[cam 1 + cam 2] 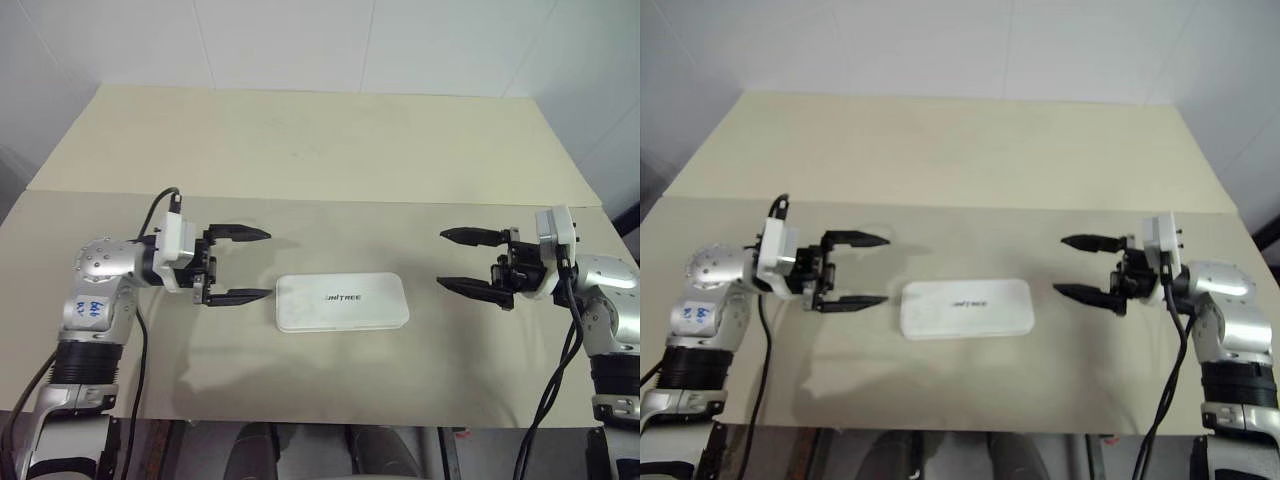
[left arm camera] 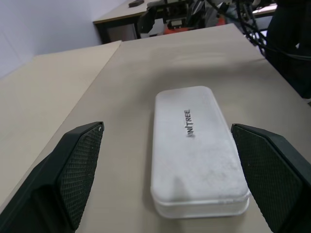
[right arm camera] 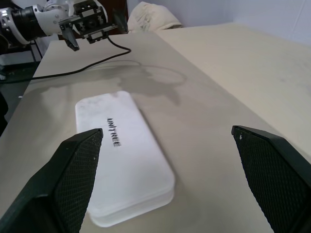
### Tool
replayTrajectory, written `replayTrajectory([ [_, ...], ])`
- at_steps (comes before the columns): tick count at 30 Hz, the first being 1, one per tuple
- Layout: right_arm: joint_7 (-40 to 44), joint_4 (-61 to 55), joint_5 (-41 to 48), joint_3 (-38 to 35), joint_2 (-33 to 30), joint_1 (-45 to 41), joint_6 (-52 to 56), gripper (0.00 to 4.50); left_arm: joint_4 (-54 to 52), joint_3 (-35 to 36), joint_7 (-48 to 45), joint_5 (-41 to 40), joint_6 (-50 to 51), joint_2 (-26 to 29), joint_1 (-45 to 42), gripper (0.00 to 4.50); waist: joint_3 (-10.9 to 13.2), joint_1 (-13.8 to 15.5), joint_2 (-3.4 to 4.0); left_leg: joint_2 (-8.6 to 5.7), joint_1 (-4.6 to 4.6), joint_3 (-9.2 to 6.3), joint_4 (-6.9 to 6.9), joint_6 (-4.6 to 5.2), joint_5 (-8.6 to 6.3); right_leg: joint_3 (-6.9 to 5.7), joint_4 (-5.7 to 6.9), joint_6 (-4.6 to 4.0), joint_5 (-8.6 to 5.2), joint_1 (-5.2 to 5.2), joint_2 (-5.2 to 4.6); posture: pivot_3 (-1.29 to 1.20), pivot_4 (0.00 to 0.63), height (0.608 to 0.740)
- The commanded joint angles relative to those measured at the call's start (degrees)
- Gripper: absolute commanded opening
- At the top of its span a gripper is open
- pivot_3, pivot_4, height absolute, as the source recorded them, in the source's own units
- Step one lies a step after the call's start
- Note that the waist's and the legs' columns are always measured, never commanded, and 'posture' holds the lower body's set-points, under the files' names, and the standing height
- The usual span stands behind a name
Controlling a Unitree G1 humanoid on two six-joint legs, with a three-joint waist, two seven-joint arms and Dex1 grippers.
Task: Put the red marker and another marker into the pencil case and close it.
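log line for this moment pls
case: lid shut, flat on table | markers: not seen | left gripper: open, left of case | right gripper: open, right of case

From my feed I've got a beige table (image 1: 300, 150) with 1 thing lying flat on it: the white pencil case (image 1: 342, 302), lid closed, UNITREE print facing up, near the front edge.

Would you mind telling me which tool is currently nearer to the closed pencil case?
The left. The left tool hovers open just off the left end of the pencil case, its lower finger almost level with it. The right tool, also open, hangs further off beyond the right end.
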Motion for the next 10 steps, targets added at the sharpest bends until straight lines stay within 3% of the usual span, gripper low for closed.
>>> replayTrajectory([
  [1, 0.6, -2.1, 0.3, 0.0, -0.4, -0.2, -0.4, 4.50, 0.5, 3.7, 1.1, -0.2, -1.0, 2.0, 1.6, 4.46, 0.0, 0.0, 0.00, 0.03, 0.00, 0.00, -0.04, -0.01, 0.00, -0.02, 0.00, -0.04, -0.02, -0.03, 0.02, 0.00, 0.150, 0.740],
  [10, -5.2, -11.3, 2.7, -1.5, 1.3, 9.1, 1.5, 4.50, 0.6, 3.6, 3.7, 1.1, -3.8, -0.8, 1.6, 4.46, 0.0, 0.5, 0.01, 0.01, -0.09, 0.01, 0.01, -0.05, -0.04, -0.08, 0.02, -0.07, -0.05, -0.09, -0.04, 0.00, 0.150, 0.740],
])
